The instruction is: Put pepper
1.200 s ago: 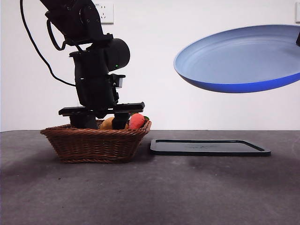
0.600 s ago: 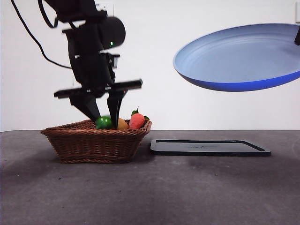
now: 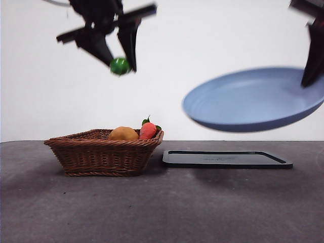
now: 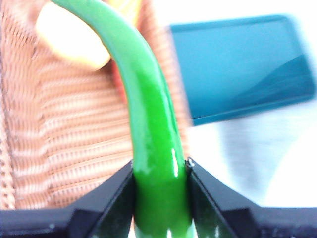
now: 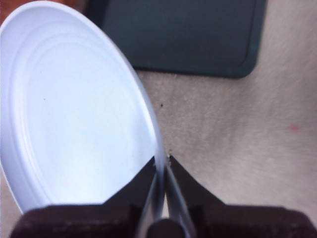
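Note:
My left gripper [image 3: 120, 65] is shut on the glossy green pepper [image 3: 120, 66] and holds it high above the wicker basket [image 3: 104, 154]. In the left wrist view the pepper [image 4: 148, 114] runs long and curved out from between the jaws, over the basket [image 4: 64, 148]. My right gripper [image 3: 310, 76] is shut on the rim of the blue plate [image 3: 253, 101] and holds it in the air above the dark tray [image 3: 225, 159]. The right wrist view shows the plate's rim in the jaws.
The basket holds a round orange-brown lump [image 3: 123, 134] and a red-orange leafy-topped piece [image 3: 148, 130]. The flat dark tray lies on the grey table [image 3: 162, 202] right of the basket; it also shows in the right wrist view [image 5: 183, 34].
My left gripper has closed on the pepper in the basket and lifted it high above it. The right gripper has lowered the blue plate and tilted it.

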You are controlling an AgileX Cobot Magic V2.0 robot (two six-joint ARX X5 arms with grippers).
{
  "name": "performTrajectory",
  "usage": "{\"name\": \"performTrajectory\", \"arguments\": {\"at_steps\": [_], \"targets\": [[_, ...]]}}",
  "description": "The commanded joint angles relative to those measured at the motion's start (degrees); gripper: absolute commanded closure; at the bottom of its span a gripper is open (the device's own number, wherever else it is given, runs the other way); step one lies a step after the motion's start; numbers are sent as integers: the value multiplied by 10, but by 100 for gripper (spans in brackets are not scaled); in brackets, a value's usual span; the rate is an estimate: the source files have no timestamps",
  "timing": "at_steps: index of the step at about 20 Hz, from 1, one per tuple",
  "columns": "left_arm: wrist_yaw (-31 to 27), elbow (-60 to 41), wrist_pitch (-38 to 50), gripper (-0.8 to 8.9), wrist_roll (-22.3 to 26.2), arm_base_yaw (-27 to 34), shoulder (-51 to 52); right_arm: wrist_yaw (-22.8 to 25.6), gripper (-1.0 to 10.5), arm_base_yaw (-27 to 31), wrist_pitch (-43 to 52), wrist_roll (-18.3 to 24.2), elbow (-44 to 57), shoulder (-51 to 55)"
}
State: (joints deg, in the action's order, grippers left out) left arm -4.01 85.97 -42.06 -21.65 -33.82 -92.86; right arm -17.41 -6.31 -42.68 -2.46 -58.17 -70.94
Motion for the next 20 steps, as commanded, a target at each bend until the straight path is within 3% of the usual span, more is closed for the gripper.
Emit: {"name": "performTrajectory", "arguments": {"at_steps": [1,5,9,14,20], "targets": [[20,12,-1,677,11,-36,7,-43,941,-1,34,-39,-5,-47],[42,11,5,676,45,-123,-2,-87,941,-3,83,-90,-5,-103],[37,11,40,676,85,-189,-52,-97,941,-3,78,-97,-5,-104],[24,11,75,675,117,-203,-120,-107,941,-3,56,-97,-5,-104],[-3,11,84,673,177,-201,-131,-130,941,-3,44,-97,-5,-104]]}}
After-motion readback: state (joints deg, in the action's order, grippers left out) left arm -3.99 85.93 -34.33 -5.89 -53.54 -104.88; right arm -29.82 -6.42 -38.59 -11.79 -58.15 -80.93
